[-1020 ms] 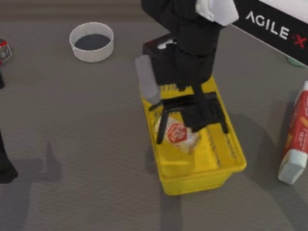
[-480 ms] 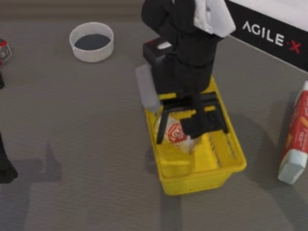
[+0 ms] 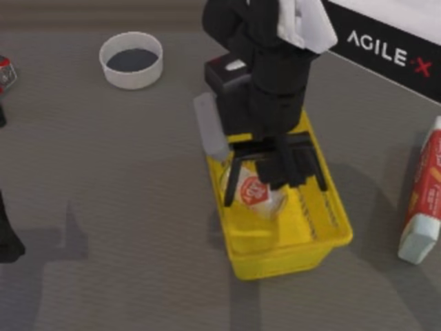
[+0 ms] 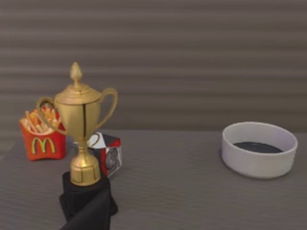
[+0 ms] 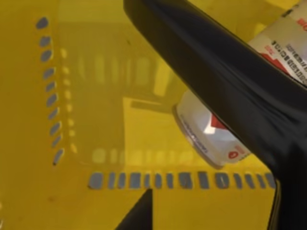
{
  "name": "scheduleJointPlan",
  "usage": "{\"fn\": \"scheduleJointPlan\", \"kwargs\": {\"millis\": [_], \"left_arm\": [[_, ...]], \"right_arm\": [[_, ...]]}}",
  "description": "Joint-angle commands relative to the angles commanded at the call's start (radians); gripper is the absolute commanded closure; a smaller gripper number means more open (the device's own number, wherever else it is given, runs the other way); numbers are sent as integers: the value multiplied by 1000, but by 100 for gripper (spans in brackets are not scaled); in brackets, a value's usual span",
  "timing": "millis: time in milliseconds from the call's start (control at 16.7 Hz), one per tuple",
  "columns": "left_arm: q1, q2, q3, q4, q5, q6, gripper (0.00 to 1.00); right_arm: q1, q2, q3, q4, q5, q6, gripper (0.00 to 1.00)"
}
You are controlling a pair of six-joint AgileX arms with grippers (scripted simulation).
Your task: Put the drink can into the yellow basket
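Drink can (image 3: pixel 254 194): small white cylinder, red logo and lettering, dull metallic end. Tilted, inside the yellow basket (image 3: pixel 324 238), low over its floor, partly hidden beneath my right arm.

Yellow basket: bright yellow rectangular plastic, slotted walls, black folding handles across its top. Stands upright on the counter, right of the centre, long axis slightly skewed.
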Motion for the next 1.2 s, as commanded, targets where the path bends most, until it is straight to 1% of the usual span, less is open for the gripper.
{"fn": "scheduleJointPlan", "kwargs": {"millis": [420, 480, 1200], "left_arm": [[0, 0, 0, 0, 0, 0, 0], [0, 0, 0, 0, 0, 0, 0], [0, 0, 0, 0, 0, 0, 0]], "right_arm": [[0, 0, 0, 0, 0, 0, 98], [0, 0, 0, 0, 0, 0, 100], [0, 0, 0, 0, 0, 0, 100]]}}
